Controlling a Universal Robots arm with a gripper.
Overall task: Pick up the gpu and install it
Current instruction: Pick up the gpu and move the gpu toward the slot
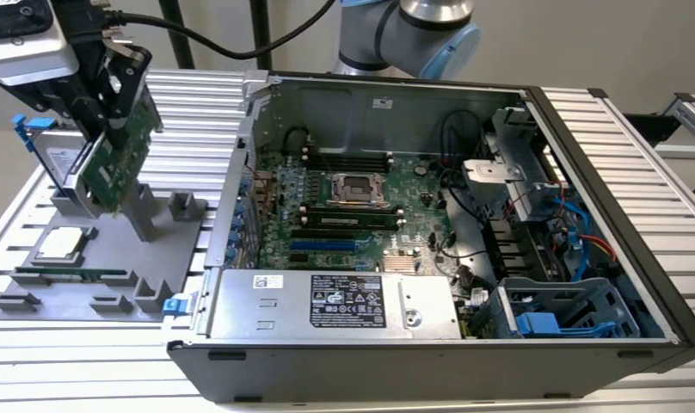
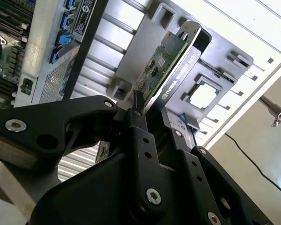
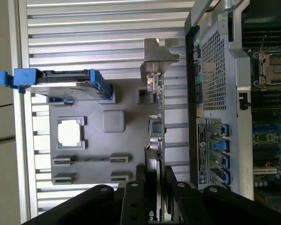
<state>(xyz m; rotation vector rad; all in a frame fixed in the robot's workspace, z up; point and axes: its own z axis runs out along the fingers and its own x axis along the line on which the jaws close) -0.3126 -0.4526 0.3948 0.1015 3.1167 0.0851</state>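
gpu clamped in gripper over parts tray

exterior view: gripper (image 1: 99, 119) closed on gpu (image 1: 116, 168), tilted over grey tray (image 1: 152, 258) holding cpu (image 1: 61, 244), memory stick (image 1: 70, 275), hard drive (image 1: 55, 159); open case (image 1: 382, 379) beside. second wrist view: fingers (image 2: 139, 126) pinch gpu edge. first wrist view: gripped edge hidden between fingers

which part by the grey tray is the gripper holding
The green graphics card, clamped in the gripper; the hard drive, processor and memory stick rest on the tray.
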